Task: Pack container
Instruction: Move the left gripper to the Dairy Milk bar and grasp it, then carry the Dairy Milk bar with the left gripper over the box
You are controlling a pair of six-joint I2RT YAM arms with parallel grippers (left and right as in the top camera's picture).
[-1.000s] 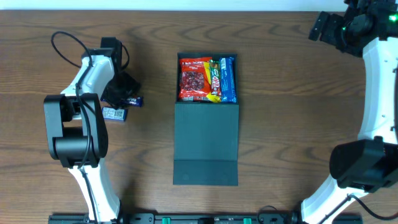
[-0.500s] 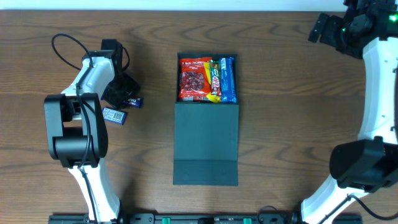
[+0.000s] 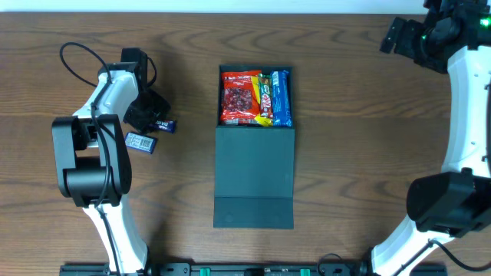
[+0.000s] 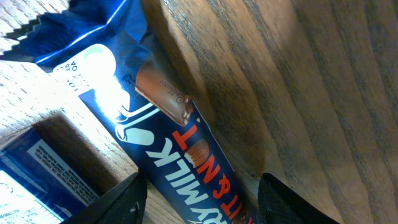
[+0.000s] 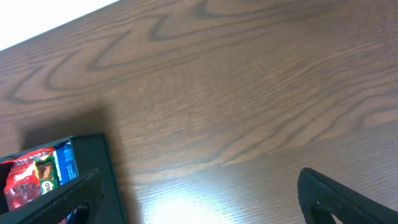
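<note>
The dark teal container (image 3: pixel 255 176) lies open at the table's middle, its flap lid folded toward the front. Its tray holds a red packet (image 3: pixel 239 97), a green-yellow bar and a blue bar (image 3: pixel 281 98). My left gripper (image 3: pixel 148 120) is low over a dark blue chocolate bar (image 3: pixel 164 125) at the left. In the left wrist view the open fingers straddle this bar (image 4: pixel 186 162), with gaps on both sides. A second blue-white packet (image 3: pixel 141 141) lies beside it. My right gripper (image 5: pixel 199 199) is open and empty, high at the far right; the container's corner (image 5: pixel 93 162) shows in its view.
A black cable (image 3: pixel 80 57) loops in the air along the left arm. The right arm's base (image 3: pixel 445 203) stands at the front right. The table's far edge runs along the top.
The left arm is closing its gripper over the chocolate bar. The right arm and the container have not moved.
</note>
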